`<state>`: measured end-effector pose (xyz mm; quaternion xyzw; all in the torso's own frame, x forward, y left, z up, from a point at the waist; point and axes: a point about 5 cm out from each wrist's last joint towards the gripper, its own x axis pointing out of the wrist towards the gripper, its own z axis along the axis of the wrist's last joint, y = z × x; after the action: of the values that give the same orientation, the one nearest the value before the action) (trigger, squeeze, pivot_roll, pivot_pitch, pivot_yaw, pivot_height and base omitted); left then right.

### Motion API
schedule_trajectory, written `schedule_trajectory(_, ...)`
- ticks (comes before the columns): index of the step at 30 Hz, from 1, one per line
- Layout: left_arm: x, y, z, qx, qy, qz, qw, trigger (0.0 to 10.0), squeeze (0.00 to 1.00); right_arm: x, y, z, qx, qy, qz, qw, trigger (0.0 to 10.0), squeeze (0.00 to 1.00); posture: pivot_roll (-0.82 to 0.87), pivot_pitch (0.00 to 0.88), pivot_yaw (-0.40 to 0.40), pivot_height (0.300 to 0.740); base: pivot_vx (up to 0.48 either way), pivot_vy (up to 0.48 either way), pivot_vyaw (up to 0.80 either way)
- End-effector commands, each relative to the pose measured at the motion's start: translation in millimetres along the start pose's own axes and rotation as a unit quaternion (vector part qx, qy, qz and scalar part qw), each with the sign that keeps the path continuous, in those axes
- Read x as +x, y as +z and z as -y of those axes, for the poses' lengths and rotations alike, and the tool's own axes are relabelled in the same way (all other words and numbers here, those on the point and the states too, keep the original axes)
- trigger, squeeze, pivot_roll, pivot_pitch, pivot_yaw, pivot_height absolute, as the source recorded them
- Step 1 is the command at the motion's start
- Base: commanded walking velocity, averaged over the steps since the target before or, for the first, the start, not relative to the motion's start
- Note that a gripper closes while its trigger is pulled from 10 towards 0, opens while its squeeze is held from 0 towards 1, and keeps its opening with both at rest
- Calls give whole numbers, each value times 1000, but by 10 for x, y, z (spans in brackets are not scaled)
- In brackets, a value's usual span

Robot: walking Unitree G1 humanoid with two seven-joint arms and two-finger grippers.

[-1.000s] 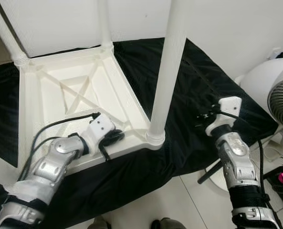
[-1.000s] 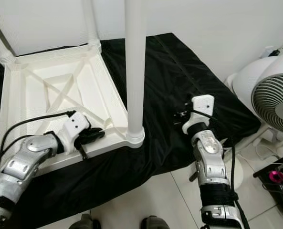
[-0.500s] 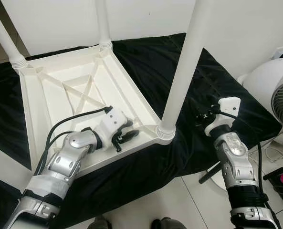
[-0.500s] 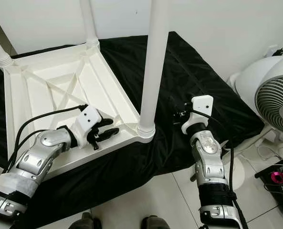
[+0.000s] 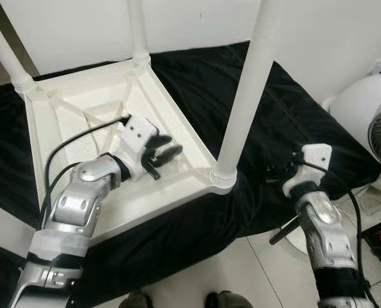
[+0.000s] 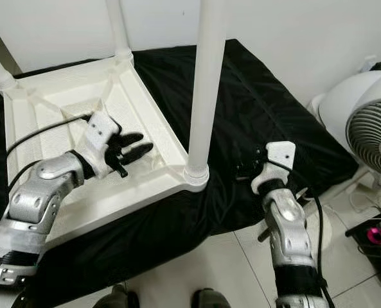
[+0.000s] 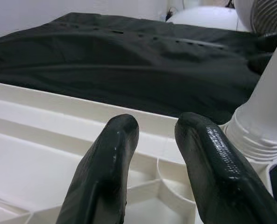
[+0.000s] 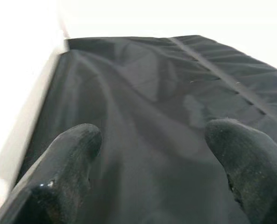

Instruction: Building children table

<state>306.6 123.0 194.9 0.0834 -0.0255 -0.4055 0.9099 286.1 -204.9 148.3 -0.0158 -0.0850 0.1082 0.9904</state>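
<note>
On a black cloth [image 5: 254, 115] spread over a work table lies the white table [image 5: 68, 122], upside down with its legs [image 5: 248, 96] up. Above its ribbed underside hovers the left gripper [image 5: 166, 146], fingers [image 7: 110, 163] slightly parted and empty. Beside the near leg, over the cloth, the right gripper [image 8: 152, 154] holds its fingers wide apart and empty, near a fan [image 6: 370, 128].

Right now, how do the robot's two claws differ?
The left claw hovers over the upturned white table, fingers a narrow gap apart; the right claw hangs over the black cloth, fingers spread wide. Both hold nothing.
</note>
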Motion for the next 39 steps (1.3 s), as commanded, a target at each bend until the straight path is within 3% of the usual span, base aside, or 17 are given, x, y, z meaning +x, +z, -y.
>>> schedule_trajectory(1,-58,-57,-94,-19,105,-5,994,10000,0,-49,23,-2,4,30,-3,1000,10000,1000,-77,105,43,740,0,0,0)
schedule_trajectory(3,-85,-75,-99,-14,105,-6,994,10000,0,-140,40,30,14,76,-17,997,10000,1000,-80,105,37,740,0,0,0)
schedule_trajectory(4,-100,-69,-98,-9,104,-4,995,10000,0,-189,56,47,20,102,-26,994,10000,761,-80,105,37,740,0,0,0)
schedule_trajectory(5,-100,-69,-98,-9,104,-4,995,10000,0,-189,56,47,20,102,-26,994,10000,761,-80,105,37,740,0,0,0)
schedule_trajectory(6,-112,-59,-97,0,102,-2,995,10000,0,-231,76,66,16,125,-33,991,10000,0,-86,106,31,740,0,0,0)
schedule_trajectory(9,-128,-64,-67,29,84,-9,996,10000,0,-295,103,68,11,175,-50,983,10000,0,-89,105,29,740,0,0,0)
schedule_trajectory(10,-128,-64,-67,29,84,-9,996,10000,0,-295,103,68,11,175,-50,983,10000,0,-89,105,29,740,0,0,0)
schedule_trajectory(11,-136,-68,-35,22,65,-13,998,10000,0,-332,120,40,5,212,-61,975,10000,0,-92,103,32,740,0,0,0)
schedule_trajectory(13,-136,-68,-35,22,65,-13,998,10000,0,-332,120,40,5,212,-61,975,10000,0,-92,103,32,740,0,0,0)
schedule_trajectory(15,-162,-35,36,12,26,-9,1000,10000,0,-354,173,-61,9,286,-74,955,10000,0,-101,99,36,740,0,0,0)
schedule_trajectory(18,-175,-19,74,18,5,-8,1000,10000,0,-324,201,-130,9,317,-72,946,10000,0,-102,98,34,740,0,0,0)
schedule_trajectory(20,-175,-19,74,18,5,-8,1000,10000,0,-324,201,-130,9,317,-72,946,10000,0,-102,98,34,740,0,0,0)
schedule_trajectory(21,-164,-2,117,23,-19,-6,1000,10000,0,-231,205,-185,-1,331,-64,941,10000,0,-96,92,28,740,0,0,0)
schedule_trajectory(25,-135,14,154,23,-33,-1,999,10000,0,-134,195,-236,1,339,-57,939,10000,0,-95,92,23,740,0,0,0)
schedule_trajectory(31,-77,21,195,21,-37,6,999,10000,0,-2,173,-260,2,333,-52,941,10000,0,-97,97,10,740,0,0,0)
schedule_trajectory(37,44,-8,265,7,-42,20,999,10000,0,213,154,-328,14,325,-35,945,10000,0,-100,114,-1,740,0,0,0)
schedule_trajectory(39,164,-5,311,4,-46,27,999,10000,0,331,128,-380,20,327,-34,944,10000,0,-106,122,-3,740,0,0,0)
